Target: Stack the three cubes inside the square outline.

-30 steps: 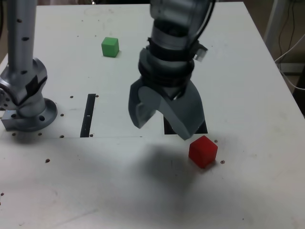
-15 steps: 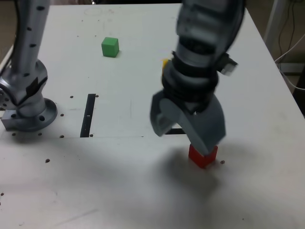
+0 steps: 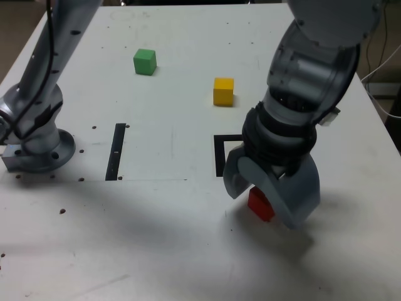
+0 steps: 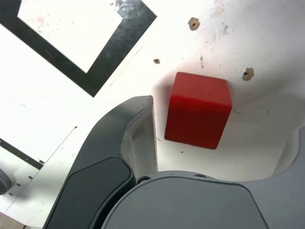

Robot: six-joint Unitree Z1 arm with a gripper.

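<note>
The red cube (image 3: 257, 205) lies on the white table just in front of the square outline (image 3: 219, 155), outside it. My gripper (image 3: 265, 202) is lowered over the cube, open, one jaw on each side. In the wrist view the red cube (image 4: 198, 109) sits between the fingers (image 4: 138, 136); one finger is close beside it with a thin gap, the other stands well off. The square outline (image 4: 121, 47) shows beside it, and the arm hides part of it in the exterior view. The yellow cube (image 3: 223, 91) and the green cube (image 3: 145, 62) stand apart at the back of the table.
A thin black strip (image 3: 116, 152) lies flat on the exterior view's left, near the arm's grey base (image 3: 34, 147). Small screw holes dot the table. The table's right edge is close behind the arm, with cables beyond it.
The gripper has swung to the exterior view's right and come down around the red cube. The yellow cube and part of the outline, hidden before, now show.
</note>
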